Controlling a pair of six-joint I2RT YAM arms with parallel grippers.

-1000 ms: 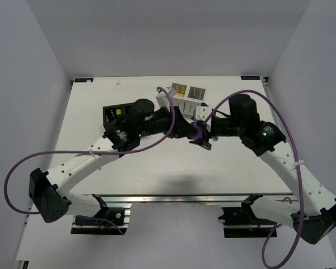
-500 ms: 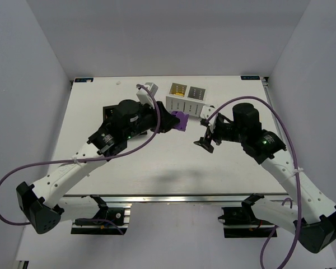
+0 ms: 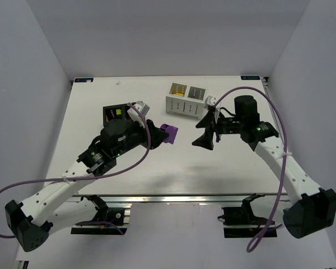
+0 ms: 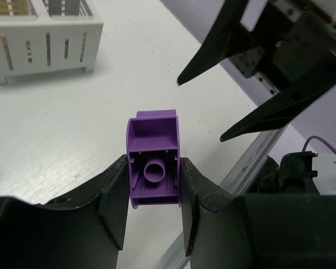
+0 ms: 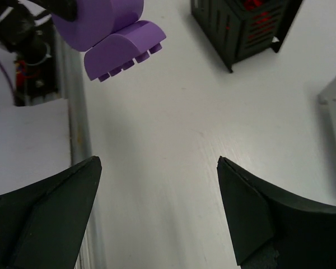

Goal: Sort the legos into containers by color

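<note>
The white tabletop was bounded by pale enclosure walls at the rear and both sides, and by an aluminium rail along the near edge. A broad strip of bare surface lay between the two grippers and that rail. Both containers stood in the rear half, well inside the table edges.

The left gripper had its fingers pinched on a purple plastic brick with one rounded edge, held off the surface in front of the two boxes. In the left wrist view, the brick's hollow underside faced the camera. The right gripper was spread wide and carried nothing. It faced the brick across a short gap.

The white slotted two-cell box showed yellow bricks in its left cell. The colour in its right cell could not be resolved. The black slotted two-cell box held a lime green brick in its left cell and red bricks in its right.
</note>
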